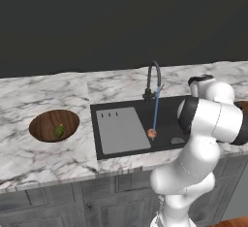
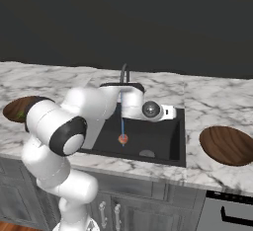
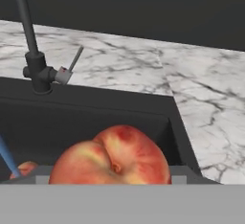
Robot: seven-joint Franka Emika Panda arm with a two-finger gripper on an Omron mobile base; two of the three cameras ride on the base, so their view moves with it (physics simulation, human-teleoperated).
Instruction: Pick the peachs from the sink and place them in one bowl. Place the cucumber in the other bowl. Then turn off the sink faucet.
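Observation:
A large orange-red peach (image 3: 112, 158) sits right in front of the hand camera with my gripper (image 2: 171, 111) shut on it, hanging over the right part of the black sink (image 1: 169, 119). My fingertips show on both sides of the peach. A second peach (image 1: 152, 133) lies on the basin floor under the blue water stream (image 1: 155, 114) from the dark gooseneck sink faucet (image 1: 154, 78). The green cucumber (image 1: 59, 131) rests in the wooden bowl (image 1: 46, 121) left of the sink. An empty wooden bowl (image 2: 227, 145) stands on the counter to the right.
The grey ribbed drainboard (image 1: 121, 130) covers the sink's left part. White-grey marble counter (image 3: 201, 103) surrounds the basin, with a dark wall behind. The faucet's small side lever (image 3: 74, 60) angles up beside its base. My own arm crosses the basin's front right corner.

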